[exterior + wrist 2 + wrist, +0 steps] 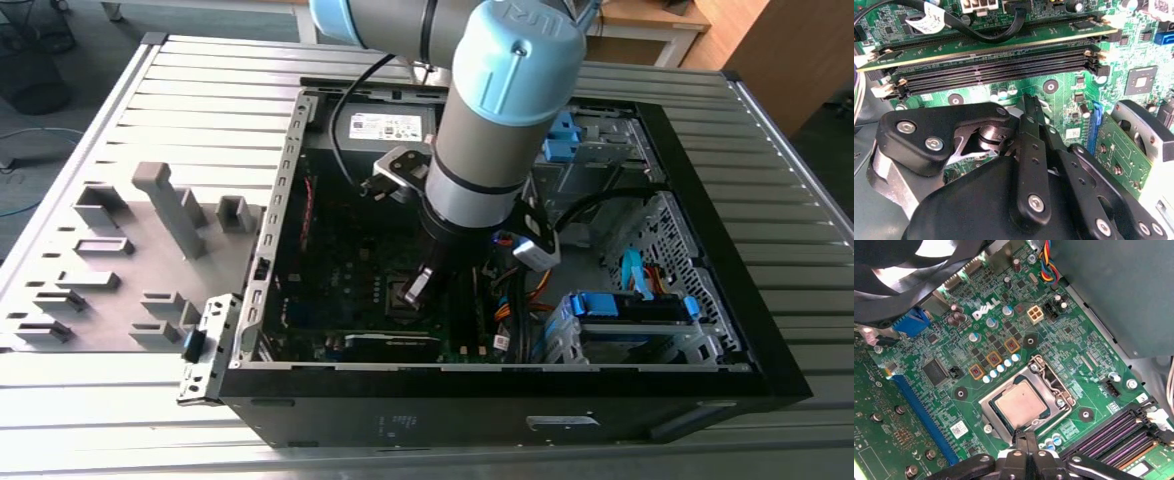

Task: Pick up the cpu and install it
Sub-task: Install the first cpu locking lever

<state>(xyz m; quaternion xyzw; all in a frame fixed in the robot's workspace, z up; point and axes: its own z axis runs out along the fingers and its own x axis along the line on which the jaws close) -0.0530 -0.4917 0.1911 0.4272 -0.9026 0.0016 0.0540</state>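
Observation:
The cpu, a small square chip with a silvery top, lies flat in the motherboard socket, inside the metal socket frame. In the first wrist view my gripper is shut, its two black fingers pressed together with nothing between them. The tips stand at the socket's edge, just beside the cpu. In the second wrist view the gripper hangs over the green board below the memory slots. In the exterior view the gripper reaches down into the open computer case.
A black cable loops over the memory slots. A fan, a blue card slot and the grey case wall surround the socket. A grey tray of plastic blocks lies at the exterior view's left, outside the case.

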